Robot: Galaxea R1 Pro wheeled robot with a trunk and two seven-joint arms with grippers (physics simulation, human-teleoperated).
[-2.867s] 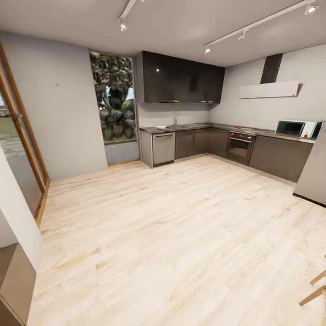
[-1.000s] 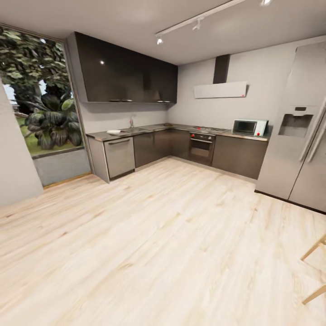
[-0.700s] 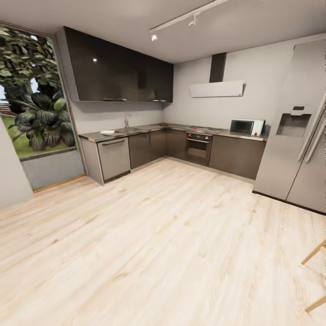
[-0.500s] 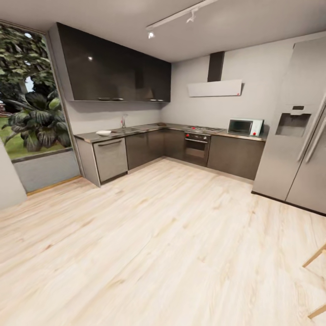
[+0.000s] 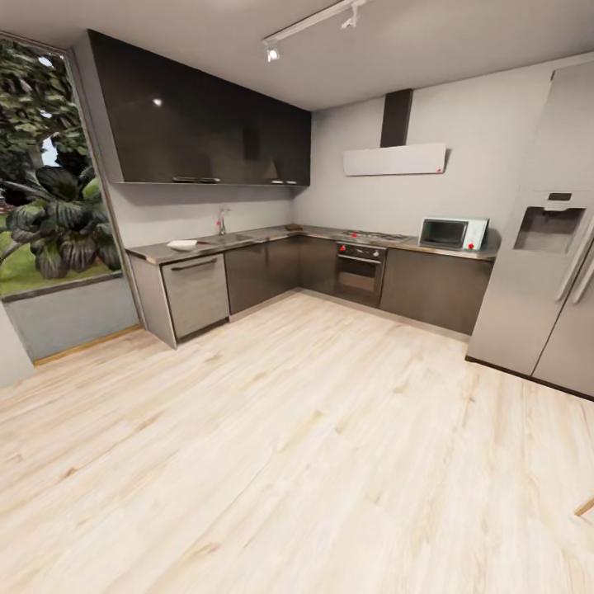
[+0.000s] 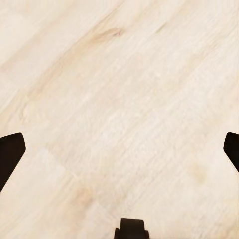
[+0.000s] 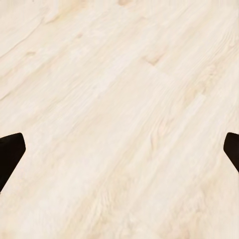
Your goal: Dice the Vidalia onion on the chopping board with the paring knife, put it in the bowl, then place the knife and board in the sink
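Across the pale wood floor (image 5: 313,445), the countertop (image 5: 247,238) carries the bowl (image 5: 182,244) beside the sink (image 5: 231,238) — well apart from the robot. Left gripper (image 6: 119,152) and right gripper (image 7: 119,154) hang spread, empty. A crooked approach could bump the cabinets (image 5: 264,276) — or stop short

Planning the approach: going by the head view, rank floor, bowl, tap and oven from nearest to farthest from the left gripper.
1. Floor, right below the left gripper.
2. Bowl, near left end of the counter.
3. Tap, further along it.
4. Oven, back corner.
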